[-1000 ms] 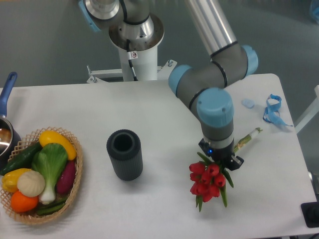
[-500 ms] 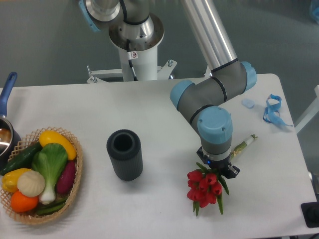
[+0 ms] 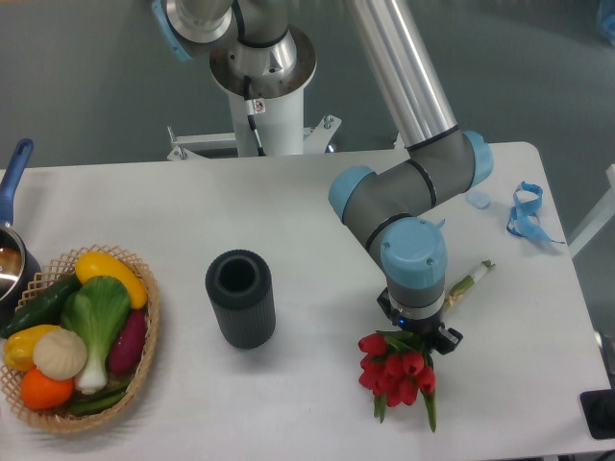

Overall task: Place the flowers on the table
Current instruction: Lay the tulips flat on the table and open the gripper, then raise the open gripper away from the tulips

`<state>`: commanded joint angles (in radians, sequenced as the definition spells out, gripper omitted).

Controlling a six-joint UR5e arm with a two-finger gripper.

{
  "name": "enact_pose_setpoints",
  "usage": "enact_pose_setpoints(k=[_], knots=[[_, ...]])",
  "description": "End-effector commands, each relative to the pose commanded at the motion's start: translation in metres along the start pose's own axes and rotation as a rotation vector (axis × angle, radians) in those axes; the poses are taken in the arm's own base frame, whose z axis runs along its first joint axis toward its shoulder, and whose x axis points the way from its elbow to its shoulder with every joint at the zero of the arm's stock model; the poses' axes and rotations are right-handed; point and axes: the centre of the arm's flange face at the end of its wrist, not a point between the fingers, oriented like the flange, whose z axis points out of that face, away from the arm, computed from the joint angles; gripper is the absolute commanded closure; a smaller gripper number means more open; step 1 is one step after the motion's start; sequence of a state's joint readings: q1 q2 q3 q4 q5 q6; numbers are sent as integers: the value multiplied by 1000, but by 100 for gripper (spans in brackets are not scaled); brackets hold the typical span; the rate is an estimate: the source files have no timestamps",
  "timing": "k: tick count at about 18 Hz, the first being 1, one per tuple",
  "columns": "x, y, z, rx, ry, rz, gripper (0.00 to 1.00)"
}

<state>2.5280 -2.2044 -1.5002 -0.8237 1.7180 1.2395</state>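
One claw (image 3: 419, 332) grips the flowers (image 3: 396, 373) low over the desk (image 3: 317, 250); vase (image 3: 240, 298) and basket (image 3: 82, 341) (vegetables inside) stand well left.

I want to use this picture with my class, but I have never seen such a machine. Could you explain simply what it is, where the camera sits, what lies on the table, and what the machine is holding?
It is a robot arm of grey tubes with blue joints, on a white post behind the table. One fixed camera looks down from the front, above the table.

At the arm's tip is a small hand with two fingers, mostly hidden under the wrist. It seems to be gripping a bunch of red tulips, the flowers, by the stems; the blooms are low, at or just above the tabletop.

Also on the table: a dark ribbed vase, a basket of vegetables, a pot at the left edge, and a blue ribbon.
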Motion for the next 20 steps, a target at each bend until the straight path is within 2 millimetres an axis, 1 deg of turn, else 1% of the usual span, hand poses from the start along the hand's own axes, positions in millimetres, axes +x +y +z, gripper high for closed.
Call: enact_pose_setpoints(k=[7, 9, 10, 12, 16, 18, 19, 20], knots=[[-1, 1, -12, -1, -18, 0, 0], [-2, 4, -23, 2, -31, 5, 0], [-4, 5, -38, 11, -52, 3, 0], [-12, 13, -78, 28, -101, -10, 0], [-21, 22, -117, 60, -154, -28, 0], [-29, 38, -143, 71, -192, -52, 0], [-34, 44, -152, 88, -203, -64, 0], [-39, 55, -157, 99, -203, -80, 0]])
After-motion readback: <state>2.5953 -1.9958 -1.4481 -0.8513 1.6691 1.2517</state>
